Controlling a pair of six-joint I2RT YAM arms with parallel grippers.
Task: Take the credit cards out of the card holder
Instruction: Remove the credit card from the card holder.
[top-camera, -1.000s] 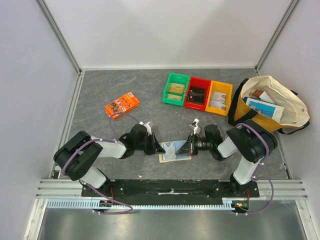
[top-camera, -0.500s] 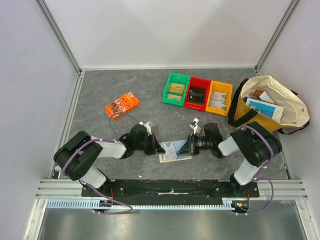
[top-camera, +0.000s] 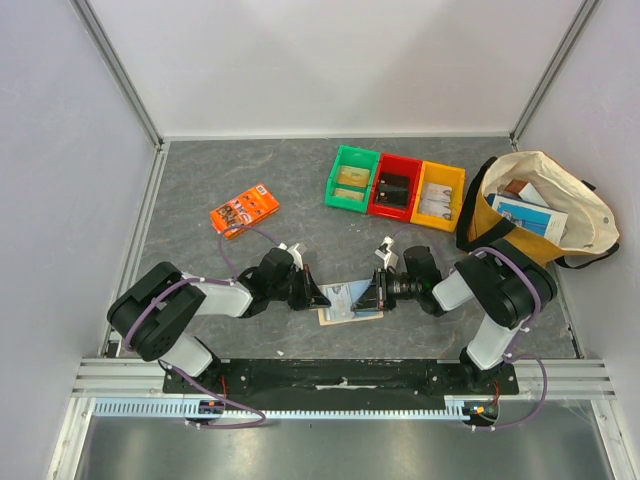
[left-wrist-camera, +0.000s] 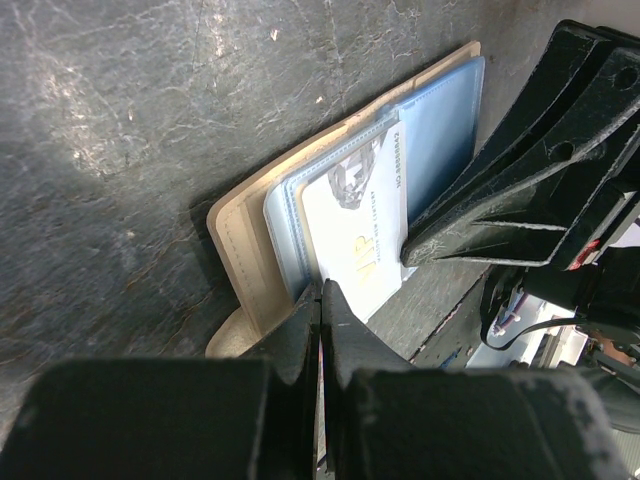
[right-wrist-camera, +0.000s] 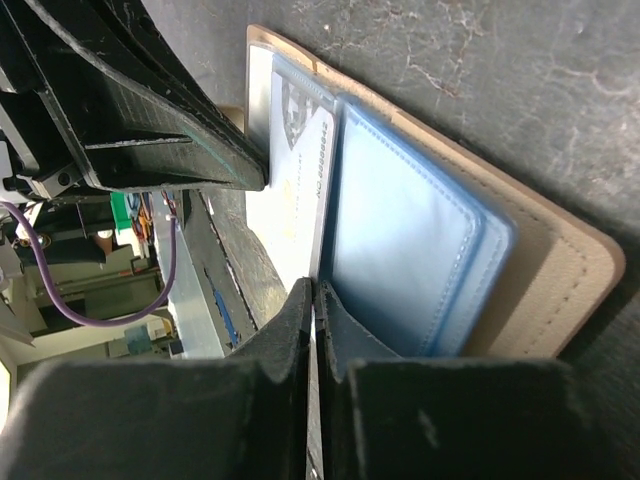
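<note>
The beige card holder (top-camera: 349, 316) lies open on the table between my two grippers, its pale blue pockets up. It also shows in the left wrist view (left-wrist-camera: 240, 240) and the right wrist view (right-wrist-camera: 560, 270). A whitish, dark-edged credit card (left-wrist-camera: 355, 230) sticks partly out of the pocket (right-wrist-camera: 295, 190). My left gripper (top-camera: 325, 298) is shut on the holder's inner pocket edge (left-wrist-camera: 321, 292). My right gripper (top-camera: 366, 298) comes from the opposite side, shut on the card's thin edge (right-wrist-camera: 314, 288). Any other cards are hidden in the pockets.
An orange flat packet (top-camera: 244, 209) lies at the back left. Green (top-camera: 352, 179), red (top-camera: 396, 186) and yellow (top-camera: 438, 195) bins stand in a row at the back. A cream tote bag (top-camera: 535, 205) with items sits at the right. Walls enclose the table.
My right wrist has barely moved. The card holder and my left arm have not visibly moved.
</note>
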